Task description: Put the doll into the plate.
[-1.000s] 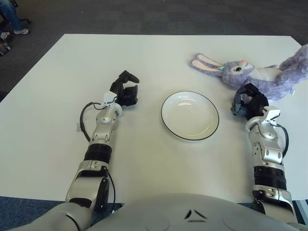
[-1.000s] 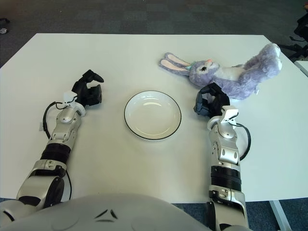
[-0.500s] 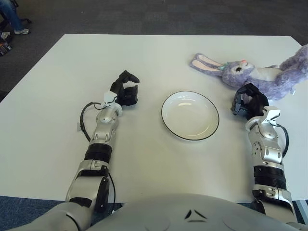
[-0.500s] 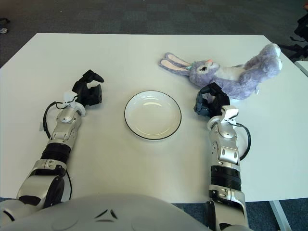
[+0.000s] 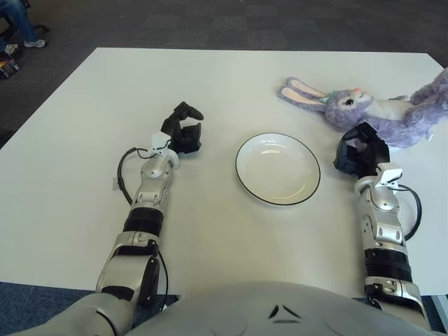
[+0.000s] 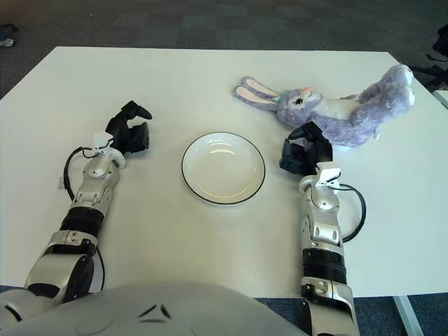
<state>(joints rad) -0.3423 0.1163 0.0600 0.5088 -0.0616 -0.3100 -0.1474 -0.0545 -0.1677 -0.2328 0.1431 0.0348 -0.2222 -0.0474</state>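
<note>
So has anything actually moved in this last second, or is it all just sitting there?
Only slightly: the right hand has shifted a little toward the round white black-rimmed plate, its forearm leaning that way; it holds nothing. The purple plush rabbit doll lies untouched on the white table, the plate is empty, and the left hand shows left of the plate, unmoved.

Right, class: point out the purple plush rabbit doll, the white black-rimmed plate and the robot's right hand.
Purple plush rabbit doll (image 6: 329, 112), right eye view, chest.
White black-rimmed plate (image 6: 190, 155), right eye view, left rim.
Right hand (image 6: 302, 152), right eye view, knuckles.
</note>
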